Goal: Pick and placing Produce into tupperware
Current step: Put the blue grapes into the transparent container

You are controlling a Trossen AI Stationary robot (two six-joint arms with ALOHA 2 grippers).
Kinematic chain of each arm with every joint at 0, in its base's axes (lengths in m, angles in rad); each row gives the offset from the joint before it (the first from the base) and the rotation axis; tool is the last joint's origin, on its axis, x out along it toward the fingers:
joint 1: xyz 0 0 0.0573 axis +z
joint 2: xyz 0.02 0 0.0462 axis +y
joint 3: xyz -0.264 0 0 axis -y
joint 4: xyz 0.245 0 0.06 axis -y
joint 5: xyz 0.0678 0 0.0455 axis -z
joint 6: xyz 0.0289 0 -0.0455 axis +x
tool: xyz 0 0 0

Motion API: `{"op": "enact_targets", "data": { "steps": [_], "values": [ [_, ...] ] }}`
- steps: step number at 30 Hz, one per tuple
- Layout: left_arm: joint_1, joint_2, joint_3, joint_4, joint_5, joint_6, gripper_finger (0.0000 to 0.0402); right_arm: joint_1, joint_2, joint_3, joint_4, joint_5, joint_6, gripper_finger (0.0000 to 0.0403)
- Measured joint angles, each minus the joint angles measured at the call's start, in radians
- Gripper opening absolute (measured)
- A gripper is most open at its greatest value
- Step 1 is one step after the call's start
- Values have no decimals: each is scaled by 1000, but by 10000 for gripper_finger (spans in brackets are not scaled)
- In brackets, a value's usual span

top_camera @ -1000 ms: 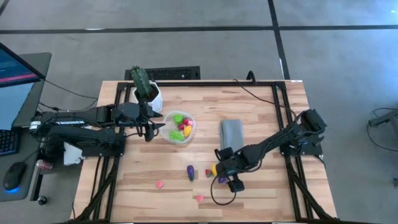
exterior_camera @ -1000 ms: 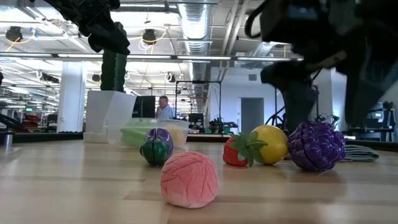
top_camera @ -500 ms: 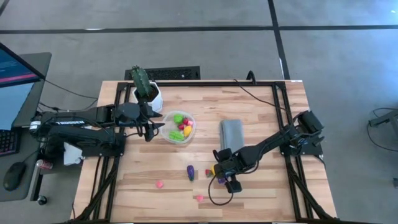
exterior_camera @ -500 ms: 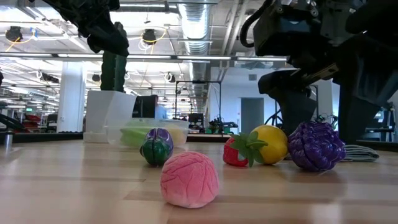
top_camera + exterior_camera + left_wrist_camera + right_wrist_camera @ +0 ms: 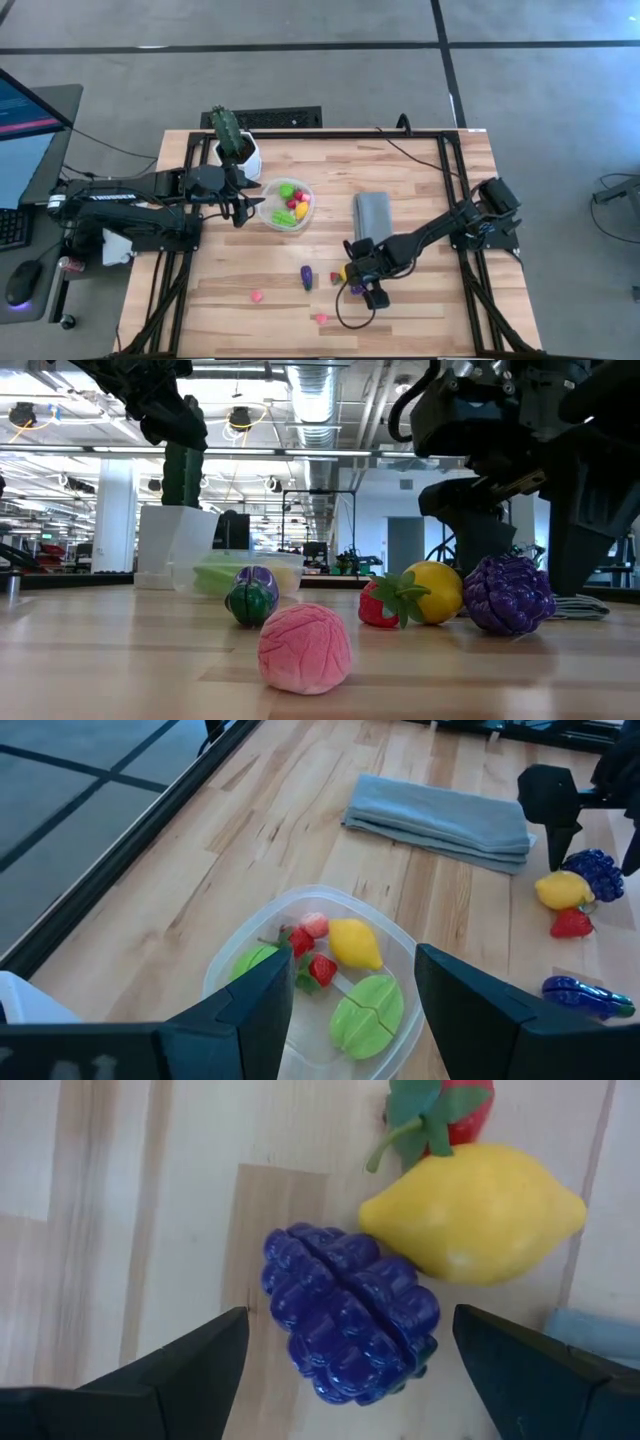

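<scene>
My right gripper (image 5: 345, 1350) stands wide open directly over the purple grapes (image 5: 350, 1315), one finger on either side, nothing held. The grapes lie on the table (image 5: 420, 180) touching the yellow lemon (image 5: 475, 1215), a strawberry (image 5: 440, 1105) just beyond. My left gripper (image 5: 350, 990) hangs part-open and empty over the tupperware (image 5: 287, 204), which holds several produce pieces. The grey cloth (image 5: 373, 214) lies near.

One tupperware (image 5: 287, 204), one cloth (image 5: 374, 214), one cactus (image 5: 228, 130), six loose produce pieces (image 5: 308, 277) on the table (image 5: 420, 170).
</scene>
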Motion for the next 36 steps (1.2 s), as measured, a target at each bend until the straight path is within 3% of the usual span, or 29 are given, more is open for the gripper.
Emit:
{"op": "enact_targets", "data": {
  "steps": [25,36],
  "values": [
    [-7,0,0,-16,0,-12,199,-1,63,6,59,-7,47,370],
    [-6,0,0,-17,0,-11,199,-22,65,6,25,-26,84,325]
  ]
}}
